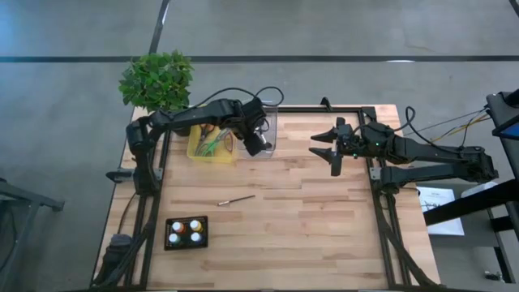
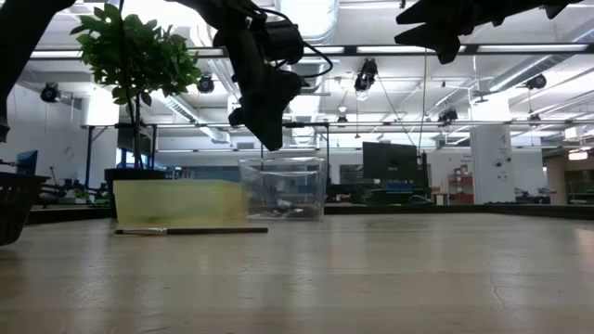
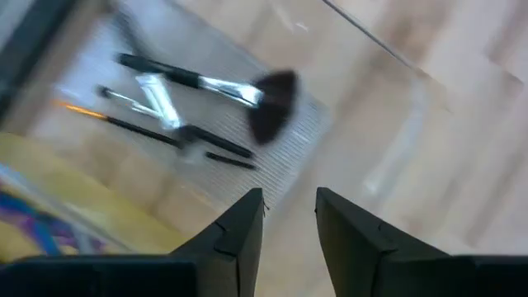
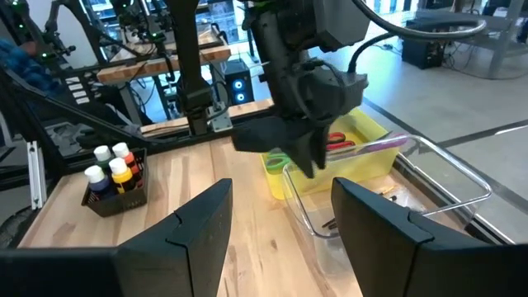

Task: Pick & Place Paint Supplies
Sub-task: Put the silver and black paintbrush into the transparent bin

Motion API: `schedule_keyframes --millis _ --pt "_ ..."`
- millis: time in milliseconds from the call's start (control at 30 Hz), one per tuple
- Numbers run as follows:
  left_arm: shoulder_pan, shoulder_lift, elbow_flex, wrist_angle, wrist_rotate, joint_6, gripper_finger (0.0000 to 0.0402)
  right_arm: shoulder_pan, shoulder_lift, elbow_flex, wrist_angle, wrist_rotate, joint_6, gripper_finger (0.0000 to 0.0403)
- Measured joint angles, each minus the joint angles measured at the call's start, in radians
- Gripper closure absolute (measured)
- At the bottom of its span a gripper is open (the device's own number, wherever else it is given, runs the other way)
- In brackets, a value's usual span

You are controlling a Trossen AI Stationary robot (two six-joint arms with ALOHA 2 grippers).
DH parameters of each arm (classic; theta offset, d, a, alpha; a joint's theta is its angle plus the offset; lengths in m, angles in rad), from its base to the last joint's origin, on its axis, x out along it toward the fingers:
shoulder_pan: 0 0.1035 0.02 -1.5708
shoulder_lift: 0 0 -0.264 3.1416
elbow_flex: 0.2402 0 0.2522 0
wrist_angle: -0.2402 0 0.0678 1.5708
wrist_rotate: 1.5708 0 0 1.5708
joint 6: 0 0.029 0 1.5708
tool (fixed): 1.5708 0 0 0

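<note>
Several brushes (image 3: 198,91) lie inside clear bin (image 1: 268,130); one brush (image 1: 235,199) on table (image 1: 324,235). Left gripper (image 3: 289,216) above bin, narrow gap, empty. Right gripper (image 1: 325,146) wide, empty. Risk: descending fingers could hit bin wall.

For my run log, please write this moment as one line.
left gripper: empty, above clear plastic bin | thin dark paintbrush: on table | right gripper: open, waiting
</note>
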Motion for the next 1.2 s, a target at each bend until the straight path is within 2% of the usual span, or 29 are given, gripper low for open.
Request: schedule_keyframes --millis 167,333,400,467,533,600,767,833,1000,1200 --pt "-0.019 -0.011 0.0 -0.037 0.162 0.074 0.0279 0.0 0.0 0.0 0.0 0.0 0.0 0.0197" --pt "-0.089 -0.021 0.001 -0.1 0.427 0.19 0.0278 0.0 0.0 0.0 -0.009 0.0 0.0 0.0197" --pt "-0.139 -0.024 0.002 -0.143 0.47 0.205 0.0278 0.0 0.0 0.0 -0.009 0.0 0.0 0.0197" --pt "-0.199 -0.024 0.002 -0.193 0.469 0.205 0.0278 0.0 0.0 0.0 -0.009 0.0 0.0 0.0197" --pt "-0.268 -0.024 0.002 -0.228 0.454 0.204 0.0278 0.0 0.0 0.0 -0.009 0.0 0.001 0.0197" --pt "-0.346 -0.025 0.0 -0.265 0.395 0.19 0.0278 0.0 0.0 0.0 -0.008 0.0 0.003 0.0197" --pt "-0.551 -0.026 -0.019 -0.291 0.067 0.082 0.0278 0.0 0.0 0.0 -0.008 0.0 0.011 0.0197" --pt "-0.614 -0.026 -0.04 -0.289 -0.025 0.013 0.0278 0.0 0.0 0.0 -0.008 0.0 0.013 0.0197" --pt "-0.669 -0.026 -0.131 -0.285 -0.063 -0.167 0.0278 0.0 0.0 0.0 -0.007 0.0 0.024 0.0197" --pt "-0.661 -0.026 -0.289 -0.207 -0.063 -0.216 0.0278 0.0 0.0 -0.004 -0.003 0.0 0.027 0.0197"
